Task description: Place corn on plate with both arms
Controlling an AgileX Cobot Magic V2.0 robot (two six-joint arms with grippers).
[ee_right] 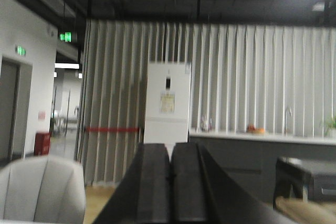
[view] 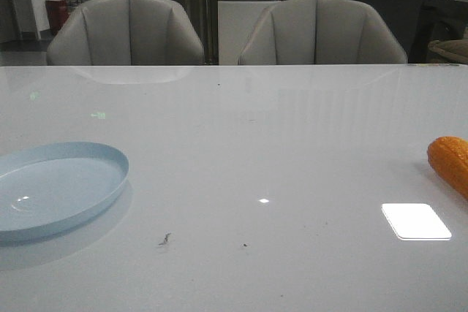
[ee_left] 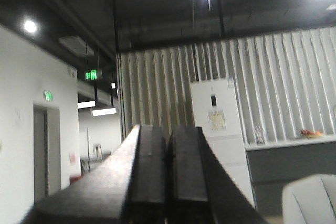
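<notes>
The orange-yellow corn (view: 450,163) lies on the white table at the right edge of the front view, partly cut off by the frame. The pale-blue plate (view: 55,184) rests at the left, with nothing on it. Neither arm shows in the front view. In the left wrist view my left gripper (ee_left: 168,135) is shut, its two black pads pressed together with nothing between them, pointing out at the room. My right gripper (ee_right: 171,153) is likewise shut on nothing and faces the room. Neither wrist view shows the corn or the plate.
Two grey chairs (view: 124,31) (view: 322,31) stand behind the table's far edge. A bright light reflection (view: 415,221) lies on the tabletop near the corn. Small dark specks (view: 165,239) sit near the front of the table.
</notes>
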